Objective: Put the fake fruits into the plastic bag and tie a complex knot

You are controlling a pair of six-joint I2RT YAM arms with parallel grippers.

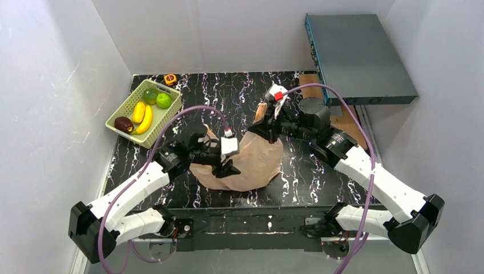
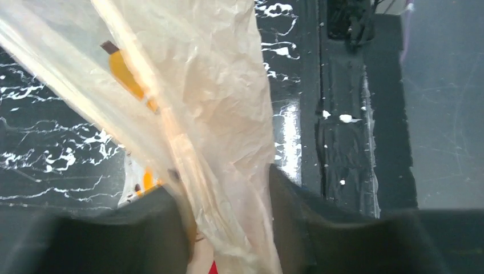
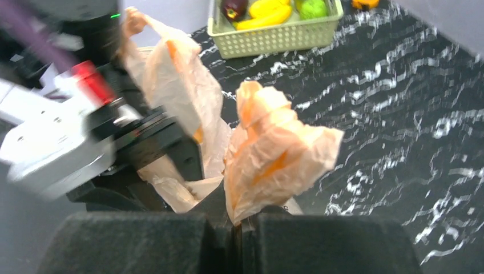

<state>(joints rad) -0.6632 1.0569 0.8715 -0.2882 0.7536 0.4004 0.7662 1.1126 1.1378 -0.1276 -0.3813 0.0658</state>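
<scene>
The peach plastic bag lies slumped at the table's middle. My left gripper is at its left side. In the left wrist view the bag's film runs between the spread fingers, jaws open around it. A yellow-orange print shows on the film. My right gripper is shut on a crumpled handle and holds it above the bag's far side. The fake fruits sit in the green basket: limes, bananas and a plum. I see no knot.
A flat grey box leans at the back right. A small yellow tape measure lies behind the basket. White walls close in the left, back and right sides. Both arms' purple cables arc over the table.
</scene>
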